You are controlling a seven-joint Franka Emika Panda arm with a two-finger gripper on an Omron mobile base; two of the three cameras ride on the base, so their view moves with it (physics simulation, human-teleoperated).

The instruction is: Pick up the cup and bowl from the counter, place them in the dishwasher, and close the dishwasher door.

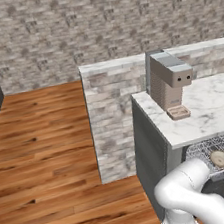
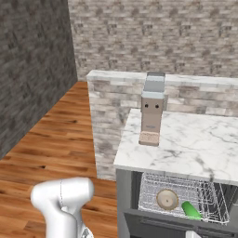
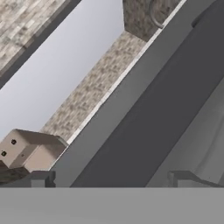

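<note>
The round tan bowl (image 2: pixel 167 199) and small green cup (image 2: pixel 190 210) lie in the silver wire rack (image 2: pixel 153 186), lower right of the right base view. The gripper (image 3: pixel 113 179) stands wide, empty.

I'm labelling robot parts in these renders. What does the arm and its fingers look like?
The arm is glossy white, made of thick rounded tubular links, with no visible cables or markings. The fingers appear as small, blocky dark grey tips.

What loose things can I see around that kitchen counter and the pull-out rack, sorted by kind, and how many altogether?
Small bright green cup, lying in the silver wire rack: 1
Small round tan-beige bowl, in the same rack: 1
Boxy tan coffee machine, on the white-and-grey marbled counter: 1
Total: 3
</note>
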